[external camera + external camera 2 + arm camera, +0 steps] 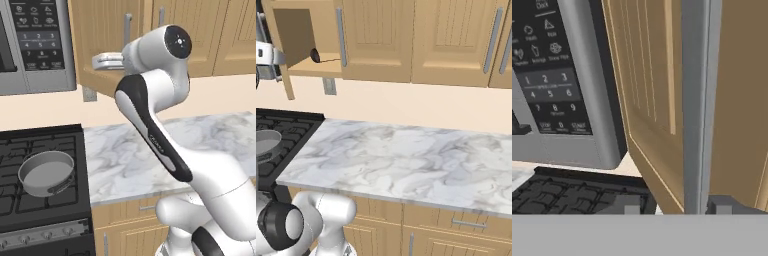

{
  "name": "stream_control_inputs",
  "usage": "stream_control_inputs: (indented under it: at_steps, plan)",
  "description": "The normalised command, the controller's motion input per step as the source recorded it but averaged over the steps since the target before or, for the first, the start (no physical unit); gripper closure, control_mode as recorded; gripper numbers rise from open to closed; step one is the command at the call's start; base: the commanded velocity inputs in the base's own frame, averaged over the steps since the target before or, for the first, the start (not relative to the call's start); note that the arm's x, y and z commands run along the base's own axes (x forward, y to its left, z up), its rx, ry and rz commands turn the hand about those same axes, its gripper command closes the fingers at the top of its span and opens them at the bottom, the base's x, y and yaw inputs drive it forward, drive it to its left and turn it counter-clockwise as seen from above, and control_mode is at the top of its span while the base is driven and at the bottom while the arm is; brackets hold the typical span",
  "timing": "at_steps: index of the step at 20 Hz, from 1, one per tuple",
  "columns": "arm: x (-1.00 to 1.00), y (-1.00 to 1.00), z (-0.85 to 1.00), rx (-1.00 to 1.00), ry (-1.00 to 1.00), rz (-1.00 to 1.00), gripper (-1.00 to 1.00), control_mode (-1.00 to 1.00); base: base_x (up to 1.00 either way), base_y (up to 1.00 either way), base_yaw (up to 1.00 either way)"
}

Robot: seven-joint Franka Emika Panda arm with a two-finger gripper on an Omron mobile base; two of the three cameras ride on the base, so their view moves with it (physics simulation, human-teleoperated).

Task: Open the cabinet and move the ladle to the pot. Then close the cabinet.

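Observation:
The cabinet's left door (100, 35) stands swung out toward the microwave, and its right door (376, 40) is closed. On the open shelf lies the ladle (316, 55), dark bowl to the left and thin handle pointing right. My gripper (102, 61) is at the outer face of the open door, near the lower end of its silver handle (127, 30). In the hand view the handle (696, 100) runs down between my gripper's (682, 206) fingertips, close to the right one, and the jaws stand apart. The grey pot (47, 172) sits empty on a stove burner and shows at the left edge as the pot (265, 142).
The grey microwave (30, 45) hangs just left of the open door, above the black stove (45, 210). A marble counter (406, 155) runs to the right, over base cabinets (456, 225). More closed wall cabinets (456, 35) continue rightward. A wall outlet (329, 86) sits under the cabinet.

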Motion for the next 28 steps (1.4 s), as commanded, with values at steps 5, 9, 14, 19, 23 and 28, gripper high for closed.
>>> stream_control_inputs:
  at_steps: [5,9,14,19,23,28]
  plan:
    - [0.0,0.66,0.0,0.0,0.0,0.0,-1.0,-1.0,0.0,0.0,0.0]
    - [-0.28,-0.12,0.01,0.0,0.0,-0.01,-1.0,-1.0,0.0,0.0,0.0]
    - [-0.77,-0.96,0.15,0.0,0.0,-0.06,-1.0,-1.0,0.0,0.0,0.0]
    - [-0.71,-0.97,0.12,0.06,0.0,-0.04,-1.0,-1.0,0.0,0.0,0.0]
    - [-0.18,-0.72,0.06,0.14,0.04,-0.01,-1.0,-1.0,0.0,0.0,0.0]
    - [0.53,-0.14,-0.03,0.21,0.04,0.01,-1.0,-1.0,0.0,0.0,0.0]
